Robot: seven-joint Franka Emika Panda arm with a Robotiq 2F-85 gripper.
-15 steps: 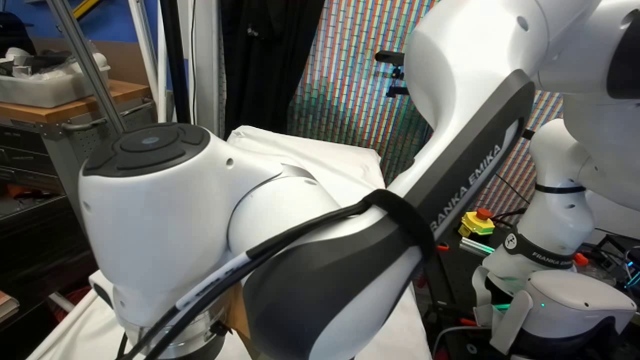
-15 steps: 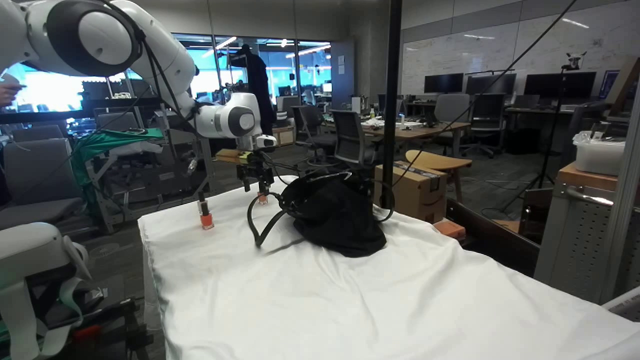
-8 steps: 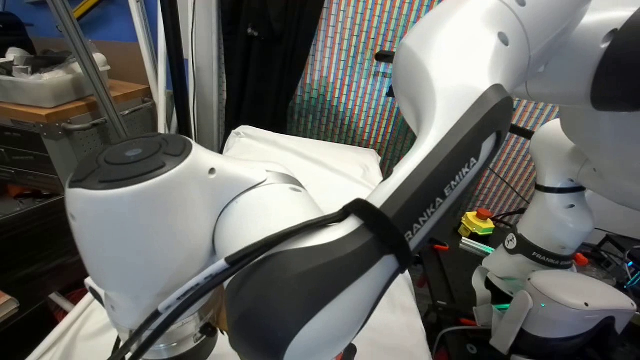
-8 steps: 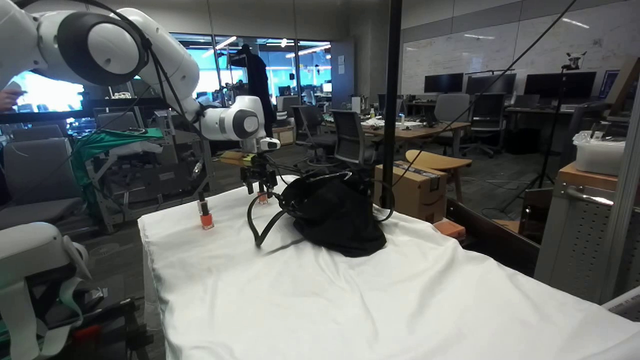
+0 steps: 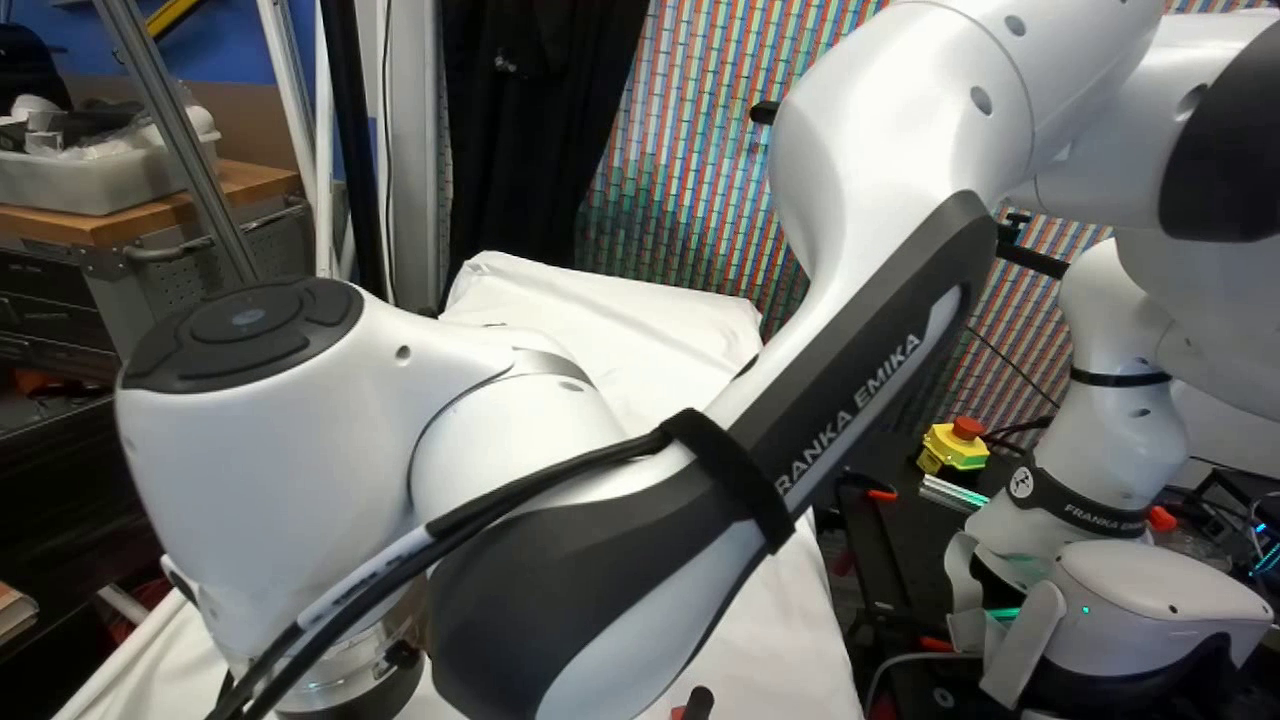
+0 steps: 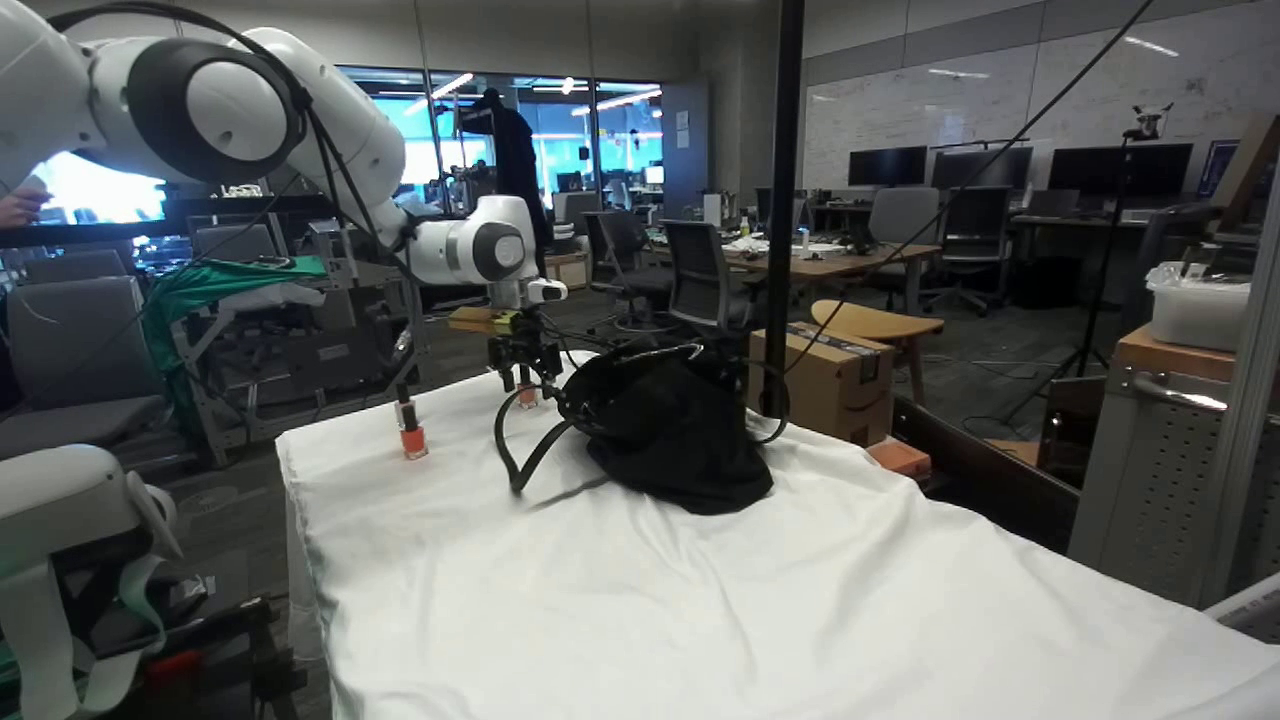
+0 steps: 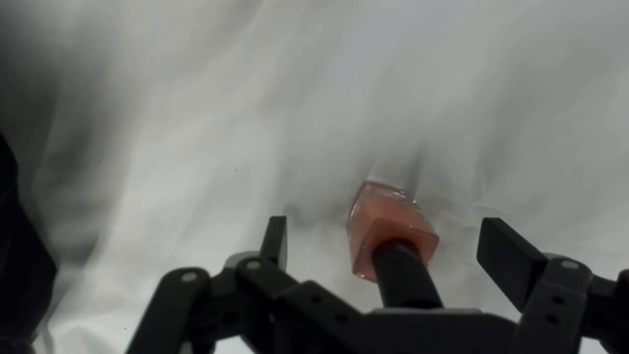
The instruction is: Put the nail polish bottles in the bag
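In an exterior view, the robot arm (image 5: 620, 540) carrying the gripper (image 7: 386, 237) is showing "RANKA EMIKA"; well apart from the gripper, a second arm (image 5: 1130, 450) is wearing "FRANKA EMIK" on its dark band (image 5: 1060, 502).

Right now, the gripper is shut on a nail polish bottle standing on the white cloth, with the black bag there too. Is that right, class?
No: the gripper is open. The wrist view shows its fingers apart, white cloth showing either side of the nail polish bottle. It stands on that cloth, with the black bag there too.
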